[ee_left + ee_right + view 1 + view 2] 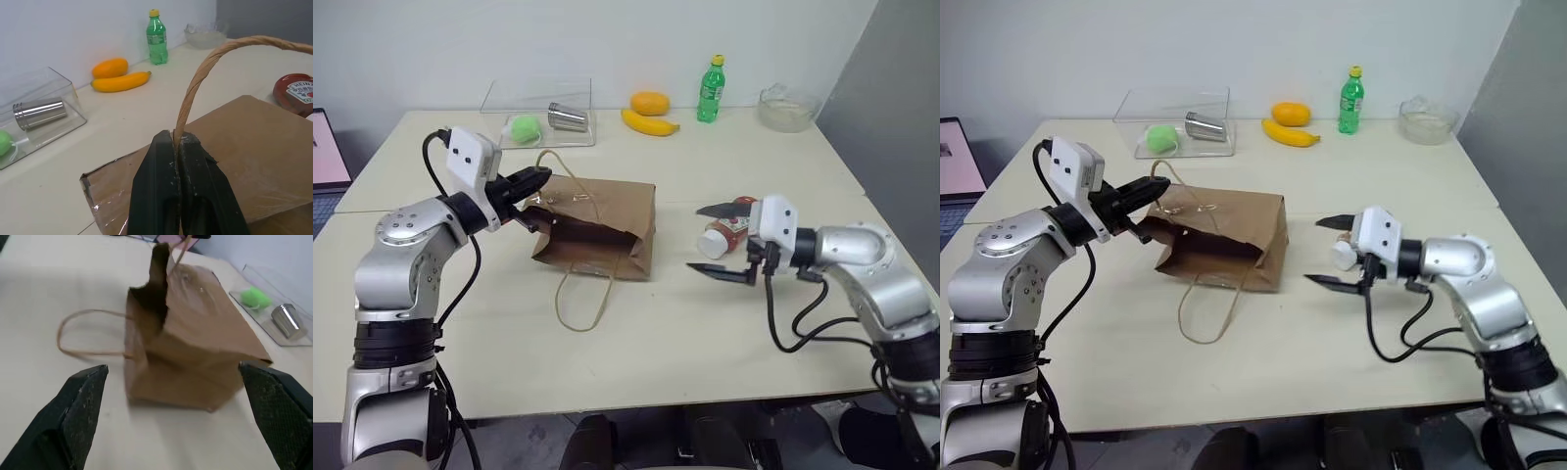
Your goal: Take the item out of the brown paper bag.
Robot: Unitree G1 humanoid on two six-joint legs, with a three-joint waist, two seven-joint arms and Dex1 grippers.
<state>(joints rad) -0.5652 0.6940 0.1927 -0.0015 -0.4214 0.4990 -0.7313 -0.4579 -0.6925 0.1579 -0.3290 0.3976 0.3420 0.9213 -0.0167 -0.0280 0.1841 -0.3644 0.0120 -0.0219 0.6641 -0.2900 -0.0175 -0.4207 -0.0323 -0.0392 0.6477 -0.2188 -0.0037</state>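
The brown paper bag (607,220) lies on its side mid-table, its dark mouth facing me. My left gripper (540,177) is shut on the bag's upper cord handle (195,83) at the rim, holding the mouth open. The item, a red ketchup bottle (726,233) with a white cap, lies on the table to the right of the bag, outside it. My right gripper (698,238) is open wide beside the bottle, pointing left at the bag (195,333), with nothing between its fingers (80,401). The bottle's label (296,90) shows past the bag in the left wrist view.
The bag's lower handle loop (582,304) trails on the table toward me. At the back stand a clear container (538,113) with a green ball and a metal cup, a banana (651,122), an orange fruit (649,102), a green soda bottle (710,90) and a glass bowl (788,108).
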